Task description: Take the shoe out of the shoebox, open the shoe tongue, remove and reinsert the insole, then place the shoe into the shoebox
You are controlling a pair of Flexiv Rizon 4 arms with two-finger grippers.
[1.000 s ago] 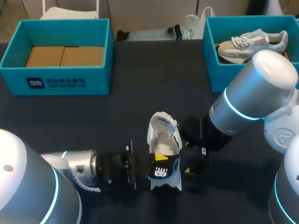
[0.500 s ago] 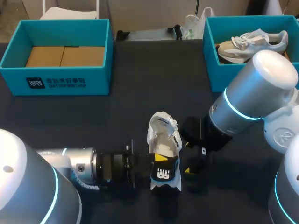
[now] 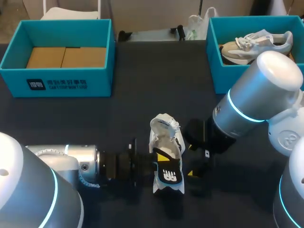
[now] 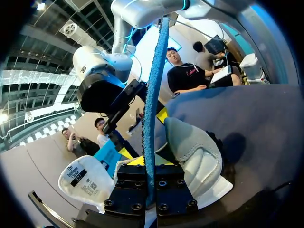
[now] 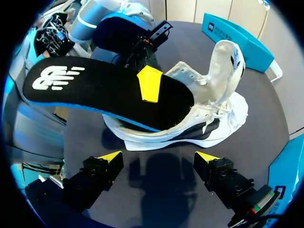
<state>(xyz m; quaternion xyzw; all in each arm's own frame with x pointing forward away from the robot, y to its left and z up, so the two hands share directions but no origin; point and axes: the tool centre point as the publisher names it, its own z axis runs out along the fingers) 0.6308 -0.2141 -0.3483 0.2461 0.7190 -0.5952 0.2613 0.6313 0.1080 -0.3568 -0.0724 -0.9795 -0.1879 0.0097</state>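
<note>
Rightward a touch since a second ago, the left fingers (image 5: pixel 149 84) have carried the insole (image 5: pixel 109 90) across the heel of the shoe (image 5: pixel 204 128), and one yellow tip now shows on top of the insole from overhead. The right arm has not shifted.

Those left fingers are clenched on the insole, one pad above and one below, about midway along it. Its front end dips into the shoe's opening ahead of them, while its printed heel end hangs free behind. The shoe lies on the surface (image 3: pixel 142 80) just under the insole, with its tongue (image 5: pixel 228 61) pulled up and back. The right fingers (image 5: pixel 107 159) stand released, spread wide, with nothing between them and the shoe's sole just ahead.

The insole looks thin, light and floppy, so the mid-length pinch suits it; a hold nearer either end would probably let it fold. The shoe seems light enough to skid when the insole drags inside it. Its upper is soft, so the firmer midsole or heel is likely the better place for the right fingers to steady it.
</note>
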